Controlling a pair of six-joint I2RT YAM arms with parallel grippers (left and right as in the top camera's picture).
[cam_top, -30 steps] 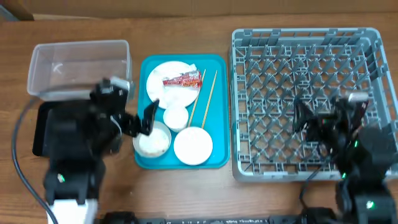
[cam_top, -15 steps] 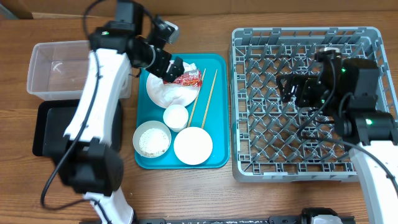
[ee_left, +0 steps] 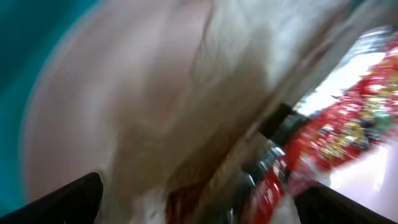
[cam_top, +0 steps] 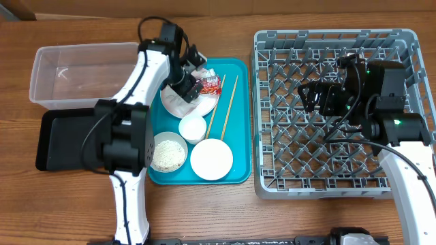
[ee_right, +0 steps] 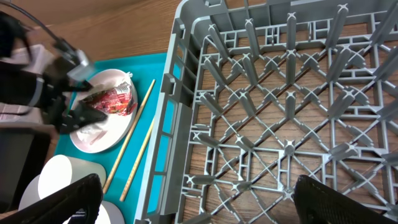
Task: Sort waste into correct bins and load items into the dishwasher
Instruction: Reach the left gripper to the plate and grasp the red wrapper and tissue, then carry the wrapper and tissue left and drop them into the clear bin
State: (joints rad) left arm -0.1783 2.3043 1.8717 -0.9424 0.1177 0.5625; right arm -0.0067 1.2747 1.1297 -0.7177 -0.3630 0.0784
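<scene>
While the left tool (cam_top: pixel 192 86) hangs low over the white round plate (cam_top: pixel 174 103) at the top of the teal serving tray (cam_top: pixel 237 68), its jaws stand wide apart and grip nothing. The red printed snack wrapper (cam_top: pixel 210 84) lies just to the right of its tips, on the plate's right edge. In the blurred left wrist view the black fingers (ee_left: pixel 62 198) sit in the bottom corners. The wrapper (ee_left: pixel 339 127) is ahead of them at the right of the frame, reaching down between them.

Over on the right, the right tool (cam_top: pixel 313 96) hovers above the large grey plastic dish rack (cam_top: pixel 340 156), jaws spread wide and empty. Its camera looks past the rack (ee_right: pixel 280 124) to the wrapper (ee_right: pixel 113 101) at the left of the frame, well apart from it.
</scene>
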